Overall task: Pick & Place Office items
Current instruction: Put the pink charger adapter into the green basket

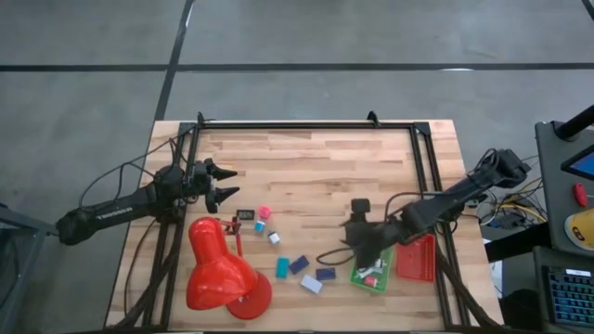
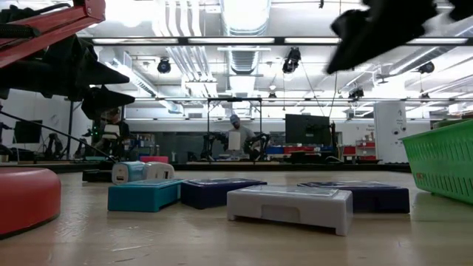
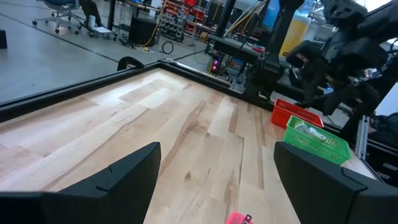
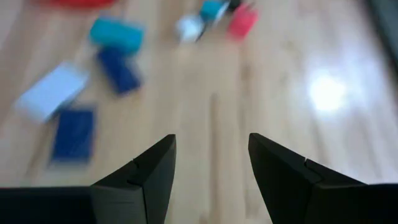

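Two arms over the table, and neither has anything in its grasp. The left gripper (image 1: 225, 183) hangs over the left side of the wooden table (image 1: 316, 167), fingers spread wide, nothing between them; its own camera shows bare planks ahead and a pink piece (image 3: 237, 218) just under its fingertips. The right gripper (image 1: 360, 211) sits above the table beside the green tray (image 1: 373, 275), jaws parted with only bare wood showing in the gap, so it is empty too.

Now the office items: most lie loose in the middle of the table, between the red desk lamp (image 1: 221, 269) and the green tray. A pink cube (image 1: 264, 212), a small teal cube (image 1: 261, 225) and a white cube (image 1: 274, 237) cluster together near a black block (image 1: 245, 214). Closer to the table's front edge lie a teal block (image 1: 282, 267), a dark blue block (image 1: 298, 264), a second dark blue block (image 1: 325, 274) and a white block (image 1: 311, 284), all apart from one another. A few small pieces already rest inside the green tray. The red tray (image 1: 416, 258) lies just beside the green one.
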Controlling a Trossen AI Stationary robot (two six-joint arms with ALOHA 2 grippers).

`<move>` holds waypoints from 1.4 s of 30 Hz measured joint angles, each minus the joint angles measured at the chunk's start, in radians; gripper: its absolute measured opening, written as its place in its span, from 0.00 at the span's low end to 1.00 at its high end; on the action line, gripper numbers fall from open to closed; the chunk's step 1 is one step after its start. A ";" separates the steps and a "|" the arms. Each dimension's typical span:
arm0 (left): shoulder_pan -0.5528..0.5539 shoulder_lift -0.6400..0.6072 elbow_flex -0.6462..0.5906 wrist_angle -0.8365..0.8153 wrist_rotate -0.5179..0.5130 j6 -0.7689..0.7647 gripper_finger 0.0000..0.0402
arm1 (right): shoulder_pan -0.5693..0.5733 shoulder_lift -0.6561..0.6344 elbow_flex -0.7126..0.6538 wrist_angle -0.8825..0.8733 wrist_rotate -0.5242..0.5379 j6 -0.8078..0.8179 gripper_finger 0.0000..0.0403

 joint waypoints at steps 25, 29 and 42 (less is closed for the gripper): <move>0.000 0.000 0.000 0.000 0.000 0.000 0.80 | -0.359 0.658 -0.458 1.772 -0.107 -0.214 0.50; 0.000 0.000 0.000 0.000 0.000 0.000 0.80 | -0.390 0.735 -0.410 1.845 -0.147 -0.214 0.50; 0.000 0.000 0.000 0.000 0.000 0.000 0.80 | -0.414 0.804 -0.222 1.744 -0.236 -0.241 0.50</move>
